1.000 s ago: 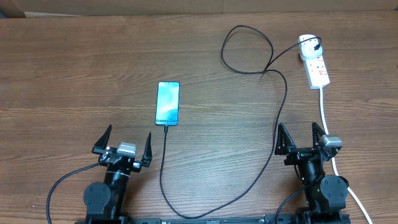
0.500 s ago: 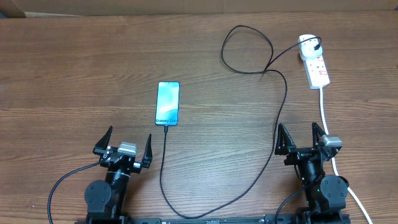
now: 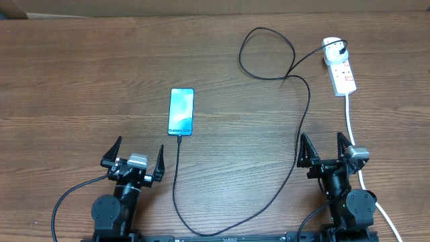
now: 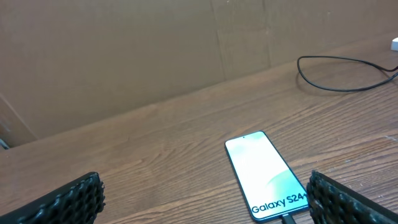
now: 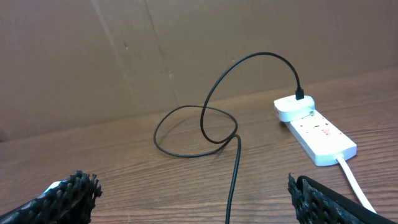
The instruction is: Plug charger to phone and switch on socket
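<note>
The phone (image 3: 181,111) lies flat and face up on the wooden table (image 3: 80,74), a little left of the middle. Its lit blue-teal screen shows "Galaxy S24+" by the short edge on the near side. The charger (image 3: 299,138) meets that same edge: its black tip touches the middle of it and looks seated in the port, though the left wrist view cuts off just there. From the phone the black line runs toward the near edge of the table and bends in a wide curve to the right. It then climbs to the far side, makes one loose loop and ends in a black connector in a white adapter (image 3: 330,48) on the rounded far end of the socket (image 3: 340,67). The socket lies at the far right of the table, well apart from the phone, with red marks on its top; whether its switch is on I cannot tell. A thick white cord (image 3: 351,121) leaves its near end and runs to the near right corner. The left hand (image 3: 134,154) hovers at the near edge, near the phone's short edge and just left of the charger, its fingers spread wide and holding nothing. The right hand (image 3: 323,148) sits at the near right, between the charger and the cord, likewise spread wide and empty.
</note>
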